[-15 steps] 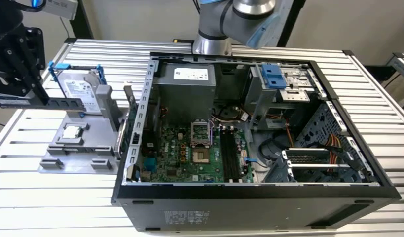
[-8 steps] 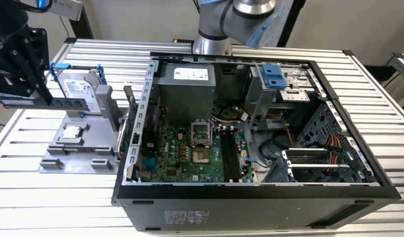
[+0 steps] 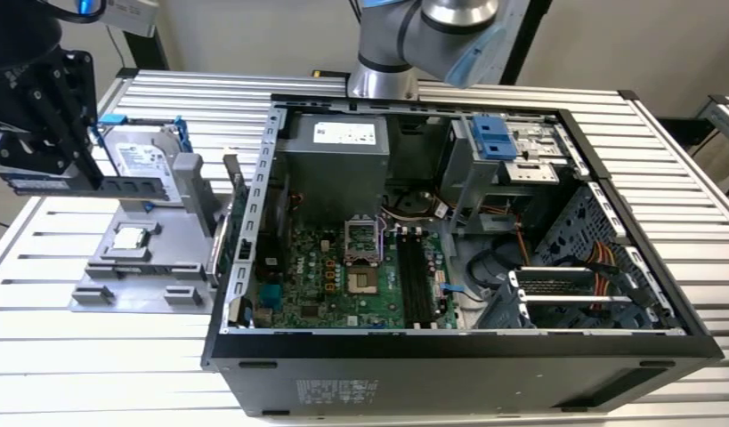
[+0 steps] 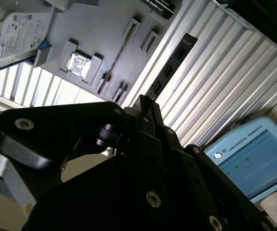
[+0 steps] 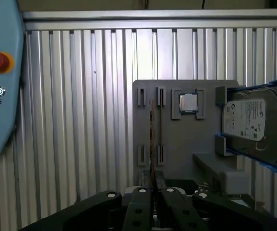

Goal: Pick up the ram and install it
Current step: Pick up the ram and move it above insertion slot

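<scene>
- Tool (image 3: 73, 178) with the ram (image 3: 133, 186) hangs over the grey holder (image 3: 133, 271), hard drive (image 3: 139, 160) close by.
- Case wall (image 3: 255, 205) stands up between holder and motherboard (image 3: 328, 267).
- Open room above that board.

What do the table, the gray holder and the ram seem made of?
The table: likely aluminium, bare silvery ribbed slats. The gray holder: probably plastic, matte, even gray, moulded slots. The ram: seemingly circuit-board laminate, dark, with black chips.

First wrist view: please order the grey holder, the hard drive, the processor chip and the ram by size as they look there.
1. grey holder
2. hard drive, cut by the picture edge
3. processor chip
The ram is seen edge-on and near the camera, so I do not rank it.
</scene>
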Motion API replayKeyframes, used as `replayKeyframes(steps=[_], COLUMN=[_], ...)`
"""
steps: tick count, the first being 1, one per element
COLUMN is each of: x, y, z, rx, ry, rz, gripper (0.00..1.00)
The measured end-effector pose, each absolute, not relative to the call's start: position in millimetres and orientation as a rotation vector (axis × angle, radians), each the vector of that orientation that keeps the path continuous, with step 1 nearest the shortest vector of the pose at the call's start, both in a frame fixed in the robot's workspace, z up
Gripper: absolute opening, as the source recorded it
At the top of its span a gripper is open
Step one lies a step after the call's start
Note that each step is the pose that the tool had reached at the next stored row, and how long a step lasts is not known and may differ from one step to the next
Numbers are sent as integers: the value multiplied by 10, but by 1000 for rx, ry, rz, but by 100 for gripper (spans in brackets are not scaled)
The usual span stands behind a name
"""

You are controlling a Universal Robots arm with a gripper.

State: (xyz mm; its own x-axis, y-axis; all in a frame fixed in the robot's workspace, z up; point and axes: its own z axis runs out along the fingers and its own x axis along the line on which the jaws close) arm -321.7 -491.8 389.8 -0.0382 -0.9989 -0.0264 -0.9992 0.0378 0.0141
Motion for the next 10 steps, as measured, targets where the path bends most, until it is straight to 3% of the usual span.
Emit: replayKeyframes(steps=[10], x=[-3122], y=[-4918], z=[3898], rx=[-2172], ry=[2256], rz=[45], gripper=[0])
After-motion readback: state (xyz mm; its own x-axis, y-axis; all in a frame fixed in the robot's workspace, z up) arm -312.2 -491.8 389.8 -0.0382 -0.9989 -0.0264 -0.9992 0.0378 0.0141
